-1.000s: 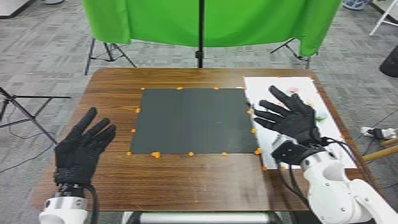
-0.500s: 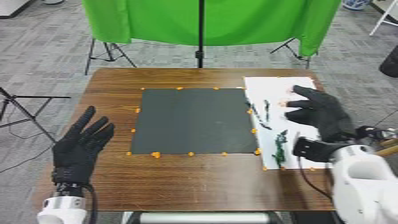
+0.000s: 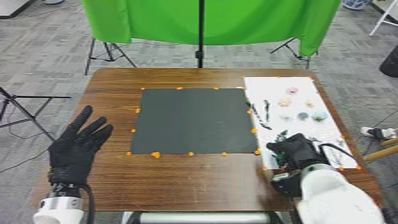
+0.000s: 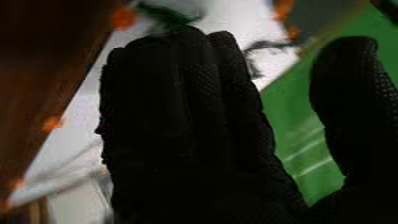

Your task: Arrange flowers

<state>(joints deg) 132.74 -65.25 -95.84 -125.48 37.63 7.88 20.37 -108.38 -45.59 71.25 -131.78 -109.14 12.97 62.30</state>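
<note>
In the head view my right hand [image 3: 298, 150] is low over the near end of the white sheet [image 3: 266, 85], beside green leafy stems [image 3: 281, 159]. In the right wrist view the right hand [image 4: 195, 130] has straight fingers, the thumb apart, and a green sprig [image 4: 167, 16] beyond the fingertips. Small flower heads, among them a pink one [image 3: 291, 91] and a blue-green one [image 3: 319, 116], lie farther up the sheet near dark stems [image 3: 258, 116]. My left hand [image 3: 73, 152] is held open over the table's left side.
A dark square mat [image 3: 195, 120] fixed with orange dabs lies mid-table on the brown table [image 3: 204, 182]. Behind stand a green cloth [image 3: 160, 22] and a black stand [image 3: 200, 54].
My right hand has come from the sheet's upper part down toward its near end, uncovering the flower heads. The left hand has barely moved.
</note>
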